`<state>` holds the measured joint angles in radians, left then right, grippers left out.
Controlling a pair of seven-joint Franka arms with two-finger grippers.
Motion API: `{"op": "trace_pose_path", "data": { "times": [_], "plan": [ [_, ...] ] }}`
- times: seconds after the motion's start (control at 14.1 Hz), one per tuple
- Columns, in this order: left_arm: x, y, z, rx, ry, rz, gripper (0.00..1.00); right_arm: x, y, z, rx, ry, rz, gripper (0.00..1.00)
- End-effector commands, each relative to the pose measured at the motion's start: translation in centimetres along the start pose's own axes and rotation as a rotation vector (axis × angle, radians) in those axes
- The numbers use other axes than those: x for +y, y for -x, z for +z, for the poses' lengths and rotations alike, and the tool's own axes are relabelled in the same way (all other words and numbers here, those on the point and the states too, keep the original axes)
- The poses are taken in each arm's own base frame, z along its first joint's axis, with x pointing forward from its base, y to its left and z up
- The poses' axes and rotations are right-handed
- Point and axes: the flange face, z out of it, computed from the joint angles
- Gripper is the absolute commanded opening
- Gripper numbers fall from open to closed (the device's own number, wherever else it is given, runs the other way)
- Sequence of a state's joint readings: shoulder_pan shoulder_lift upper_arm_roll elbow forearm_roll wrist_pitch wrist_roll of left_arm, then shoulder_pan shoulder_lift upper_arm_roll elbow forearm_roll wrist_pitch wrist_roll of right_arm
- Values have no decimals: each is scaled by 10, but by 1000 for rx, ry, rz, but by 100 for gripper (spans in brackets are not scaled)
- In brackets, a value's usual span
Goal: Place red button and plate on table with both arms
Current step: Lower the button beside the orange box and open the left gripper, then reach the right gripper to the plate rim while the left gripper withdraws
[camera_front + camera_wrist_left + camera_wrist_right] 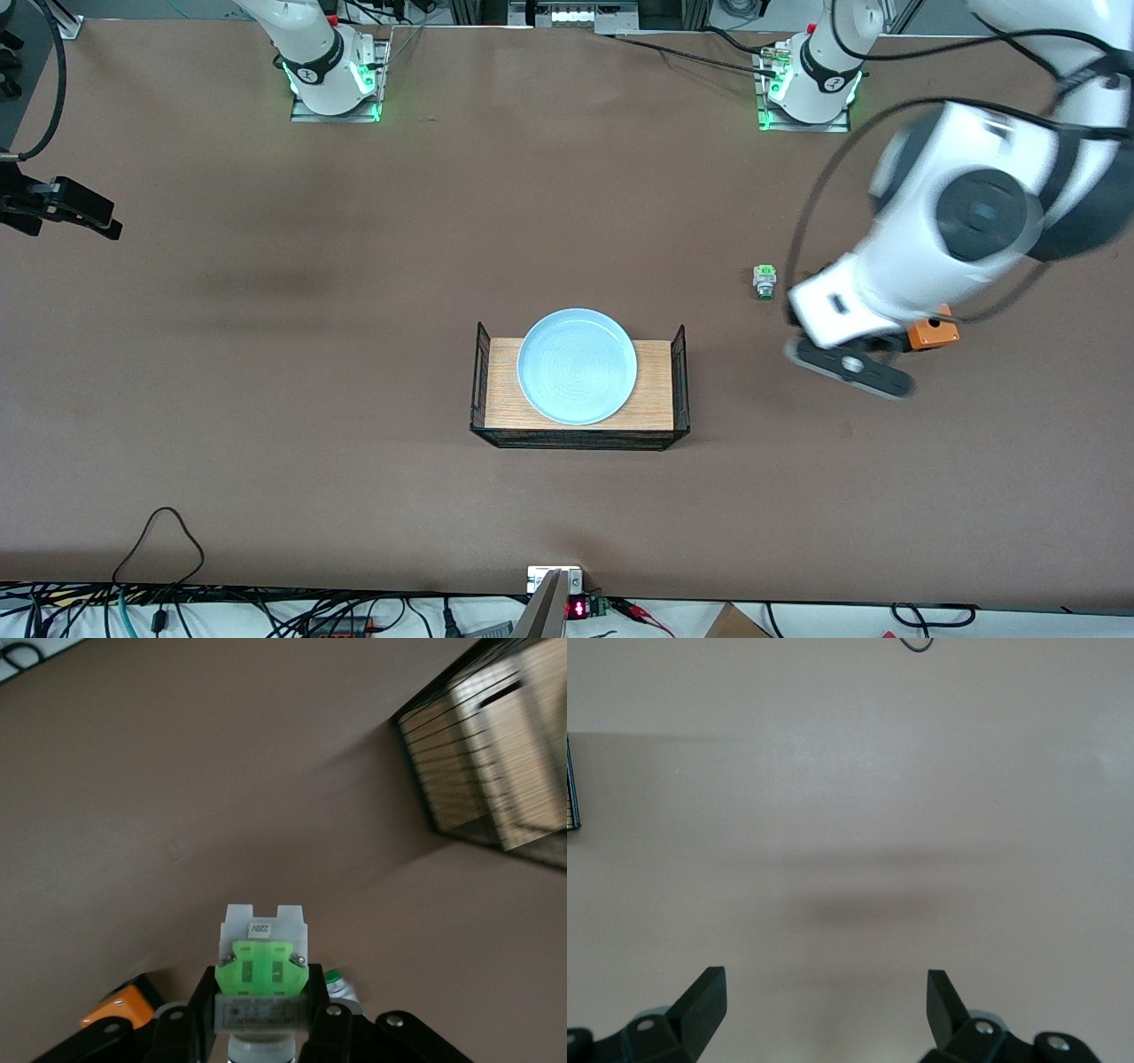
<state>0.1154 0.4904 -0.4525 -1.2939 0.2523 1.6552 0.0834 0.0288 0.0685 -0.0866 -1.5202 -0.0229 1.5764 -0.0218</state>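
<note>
**Tabletop inventory: two arms, one plate, one rack, two buttons, one box**

Surface: one table, matte brown, filling the front view. Cables and small electronics lie along its edge nearest the front camera; metal framing and more cables run along the edge where the arm bases stand.

Arms, two: glossy white with dark joints, each base lit green. The left arm bends down over its own end of the table. The right arm waits at its end, only its base and gripper in view.

Rack, one: light wood floor with black wire-mesh ends, near the table's middle.

Plate, one: round, pale blue, shallow rim, resting on the rack.

Grippers, two:
- Left gripper, up over the table beside the orange box, fingers clamped on the red button.
- Right gripper, over bare table at the right arm's end, fingers spread wide with nothing between them.

Orange box, one: on the table, partly covered by the left arm.

Push-buttons, two:
- Red button, held in the left gripper; whitish body and bright green block show, cap hidden.
- Green-capped button, on the table near the orange box.
</note>
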Motion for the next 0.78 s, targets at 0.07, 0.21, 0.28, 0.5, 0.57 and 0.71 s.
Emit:
{"op": "trace_pose_path", "data": {
  "times": [0.07,0.21,0.28,0.5,0.57,0.71],
  "plan": [
    [-97,22,77,-58,73,3,27,2,0,4,-3,-20,-2,100],
    [-129,35,116,-46,91,10,27,-2,-3,8,-7,-20,-7,100],
    [-138,42,135,-31,94,6,27,-4,-5,12,-16,-19,-10,100],
    [-142,56,190,8,97,4,30,-10,-6,14,-16,-19,-19,100],
    [-140,58,205,17,95,9,29,-19,-11,20,-16,-18,-33,100],
    [-151,62,232,9,83,14,29,-22,-10,17,-8,-18,-53,100]
  ]
}}
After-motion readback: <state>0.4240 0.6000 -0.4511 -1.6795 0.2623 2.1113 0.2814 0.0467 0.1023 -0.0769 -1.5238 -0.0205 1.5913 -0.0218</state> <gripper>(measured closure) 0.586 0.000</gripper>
